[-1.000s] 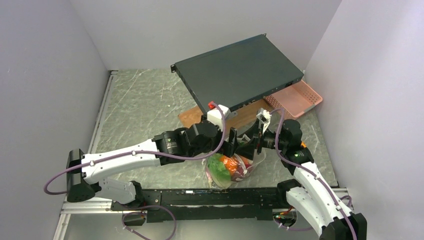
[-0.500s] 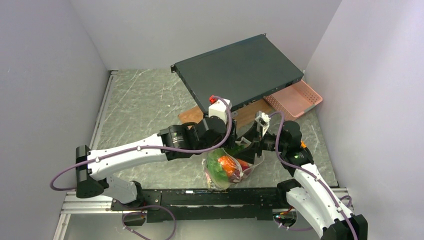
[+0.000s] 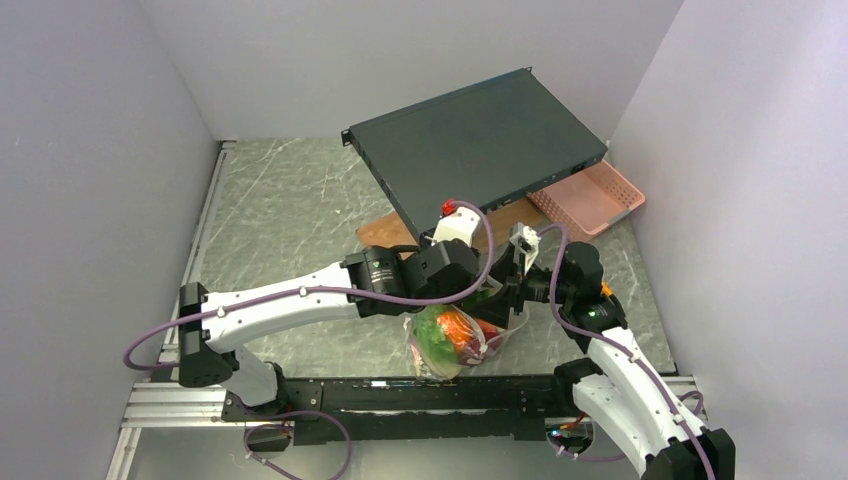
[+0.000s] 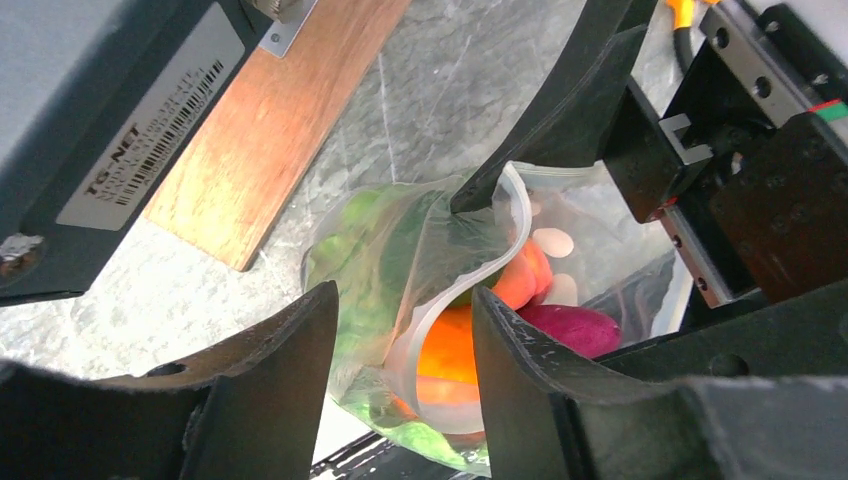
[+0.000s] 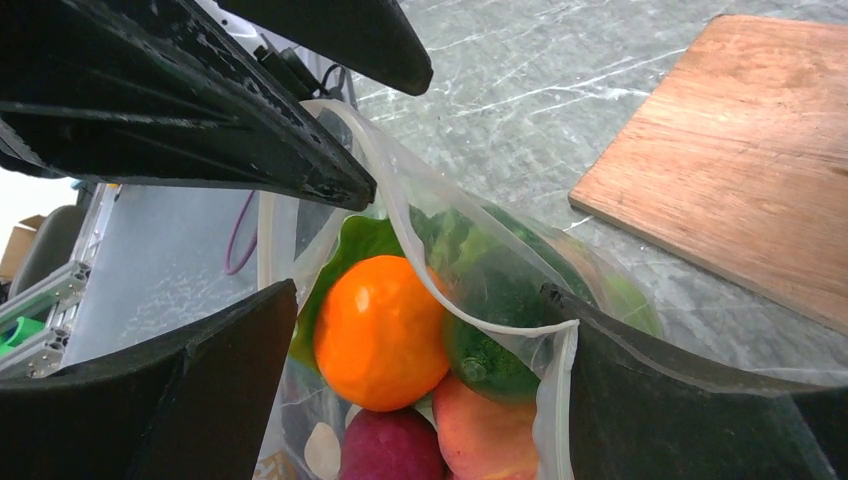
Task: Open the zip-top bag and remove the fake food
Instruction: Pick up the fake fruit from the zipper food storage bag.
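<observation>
The clear zip-top bag [image 3: 450, 340] stands at the near edge of the table with its mouth open upward. Inside is the fake food: an orange [image 5: 380, 330], a round green piece [image 5: 490, 340], a peach [image 5: 480, 420], a purple-red piece [image 5: 390, 445] and leafy green [image 3: 433, 337]. My left gripper [image 4: 405, 300] is closing, its two fingers on either side of the bag's rim strip [image 4: 425, 310]. My right gripper [image 5: 420, 295] is open wide across the bag's mouth, one finger [image 5: 640, 390] against the rim. Both grippers meet over the bag in the top view, left [image 3: 485, 292] and right [image 3: 507, 293].
A black flat rack unit [image 3: 480, 140] lies tilted at the back, raised above a wooden board [image 3: 390, 232]. A pink lattice basket [image 3: 595, 195] stands at the back right. Grey walls close in both sides. The metal rail [image 3: 400, 395] runs just below the bag.
My left arm has turned its gripper at the bag's rim, and the gripper is now closing. The bag shifted slightly. My right gripper has stayed at the bag's mouth.
</observation>
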`<state>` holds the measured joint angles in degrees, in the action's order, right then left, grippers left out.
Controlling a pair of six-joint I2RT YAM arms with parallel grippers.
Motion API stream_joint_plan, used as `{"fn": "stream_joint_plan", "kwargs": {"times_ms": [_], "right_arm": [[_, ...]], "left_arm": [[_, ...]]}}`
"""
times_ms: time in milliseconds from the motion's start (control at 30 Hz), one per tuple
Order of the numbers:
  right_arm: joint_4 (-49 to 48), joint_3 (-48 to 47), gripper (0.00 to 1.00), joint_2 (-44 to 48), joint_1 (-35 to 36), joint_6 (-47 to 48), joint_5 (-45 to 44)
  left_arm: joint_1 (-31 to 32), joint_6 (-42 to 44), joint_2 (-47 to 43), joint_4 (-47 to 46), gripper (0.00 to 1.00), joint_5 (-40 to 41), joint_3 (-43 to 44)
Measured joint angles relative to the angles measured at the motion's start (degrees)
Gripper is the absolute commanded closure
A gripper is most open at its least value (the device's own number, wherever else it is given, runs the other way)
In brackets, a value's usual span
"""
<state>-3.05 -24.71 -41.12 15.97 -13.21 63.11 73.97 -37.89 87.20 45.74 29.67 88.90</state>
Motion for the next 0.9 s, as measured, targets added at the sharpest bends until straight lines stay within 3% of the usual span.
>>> {"fn": "stream_joint_plan", "kwargs": {"times_ms": [100,233,333,533,633,900], "right_arm": [[0.0,0.02,0.07,0.0,0.0,0.11,-0.02],[0.02,0.02,0.07,0.09,0.0,0.2,-0.02],[0.15,0.02,0.07,0.52,0.0,0.39,-0.02],[3.13,-0.26,0.06,1.36,0.0,3.89,-0.02],[8.79,-2.32,0.01,1.29,-0.39,8.46,0.0],[26.6,-15.69,0.0,-1.44,-4.92,23.82,0.81]], "left_arm": [[0.37,0.63,1.31,1.68,0.52,0.98,0.9],[0.42,1.01,3.28,3.52,0.89,2.27,1.73],[0.42,2.27,4.46,4.5,1.0,2.78,2.12],[0.44,5.79,4.72,4.72,1.0,2.8,3.32],[0.44,8.52,4.48,4.11,1.0,2.93,3.41],[0.35,15.21,3.48,-0.98,1.0,4.98,3.41]]}}
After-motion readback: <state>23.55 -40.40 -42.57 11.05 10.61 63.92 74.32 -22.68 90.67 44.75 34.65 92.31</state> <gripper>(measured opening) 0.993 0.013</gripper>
